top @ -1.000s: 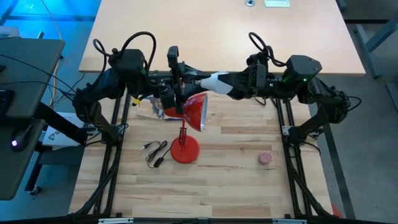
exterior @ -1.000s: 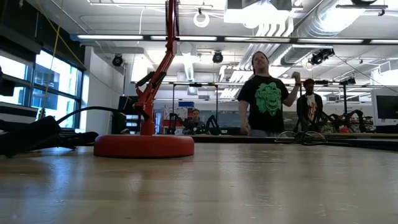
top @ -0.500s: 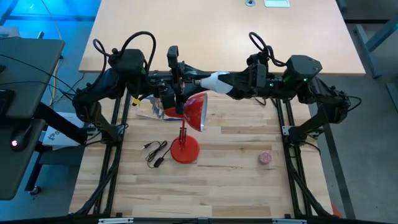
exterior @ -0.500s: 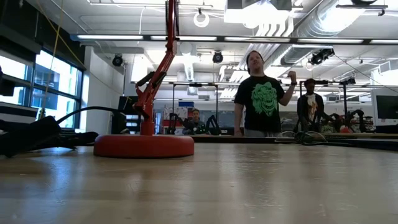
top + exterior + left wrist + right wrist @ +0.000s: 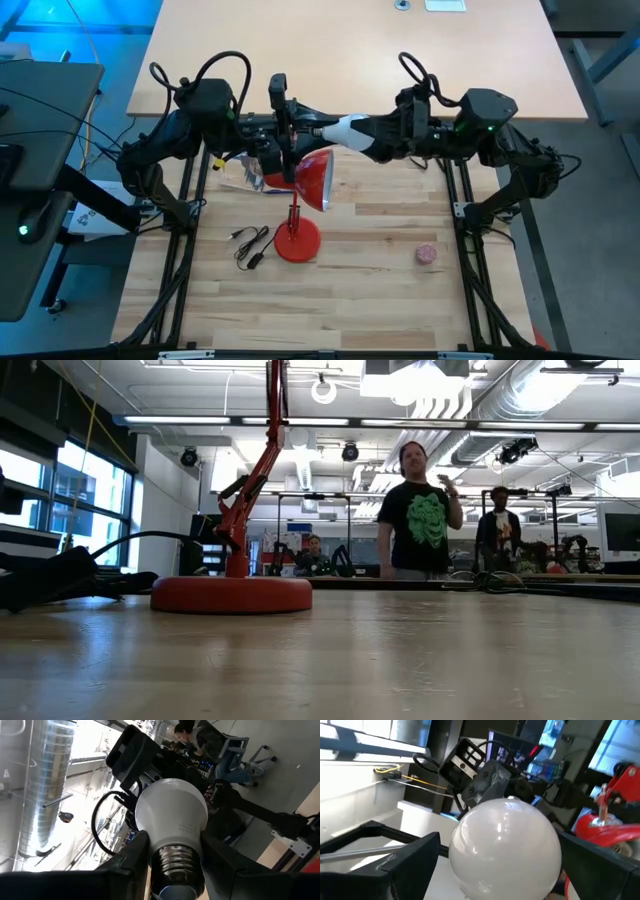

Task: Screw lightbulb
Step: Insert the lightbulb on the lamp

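Both arms meet above the far part of the bench [image 5: 380, 300], just over the red lamp [image 5: 300, 215].

Left pincer [image 5: 318, 130] holds the lightbulb [image 5: 347, 130] by its grey screw base: in the left wrist view the two dark fingers [image 5: 131, 857] press on either side of the threads and the white globe [image 5: 171, 815] sticks out ahead of them. Jaws set narrow, closed on the base.

Right pincer [image 5: 352, 136] comes in from the opp. side, facing the left one. Its fingers [image 5: 400, 860] stand wide, one on each side of the white globe [image 5: 505, 845], w/ the round end pointing into that wrist cam. Can't tell if the pads actually touch the glass; it looks like a gap on both sides.

So the bulb sits between the two pincers, base in the left one, globe between the right one's spread fingers, held in the air.

Lamp shade [image 5: 313, 178] is just below and beside the left pincer, tilted; the lamp's round base [image 5: 297, 241] stands on the bench nearer the front, well below both pincers. A black cable w/ plug [image 5: 250, 246] lies next to that base. A small pink ball [image 5: 427, 254] lies on the bench well apart from the right pincer.

Low view: lamp base [image 5: 231, 594] and its red stem up close; people [image 5: 420, 515] stand in the room behind.
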Controlling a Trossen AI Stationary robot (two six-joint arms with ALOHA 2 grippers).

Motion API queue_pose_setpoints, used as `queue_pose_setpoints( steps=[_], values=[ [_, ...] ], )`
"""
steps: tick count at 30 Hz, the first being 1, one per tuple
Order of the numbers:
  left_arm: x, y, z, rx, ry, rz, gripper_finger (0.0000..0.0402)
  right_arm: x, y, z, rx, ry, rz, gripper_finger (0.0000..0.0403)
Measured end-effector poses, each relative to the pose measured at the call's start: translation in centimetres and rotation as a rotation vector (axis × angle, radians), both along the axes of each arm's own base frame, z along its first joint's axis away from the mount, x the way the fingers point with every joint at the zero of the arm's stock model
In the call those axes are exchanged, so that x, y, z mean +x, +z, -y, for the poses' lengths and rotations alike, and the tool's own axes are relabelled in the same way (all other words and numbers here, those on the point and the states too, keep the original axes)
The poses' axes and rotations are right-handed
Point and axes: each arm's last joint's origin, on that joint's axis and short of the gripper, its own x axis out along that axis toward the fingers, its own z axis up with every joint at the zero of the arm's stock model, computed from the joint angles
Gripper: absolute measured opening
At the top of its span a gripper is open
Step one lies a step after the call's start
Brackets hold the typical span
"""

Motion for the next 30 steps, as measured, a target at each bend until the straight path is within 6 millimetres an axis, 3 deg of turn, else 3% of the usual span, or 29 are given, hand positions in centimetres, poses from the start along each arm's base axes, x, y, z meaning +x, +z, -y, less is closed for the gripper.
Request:
queue_pose_setpoints(
  steps=[30],
  values=[
    [-0.03,0.11,-0.09,-0.004,0.022,0.011,0.0129,0.02,0.0,0.18,0.011,0.002,0.0,0.0384]
  ],
)
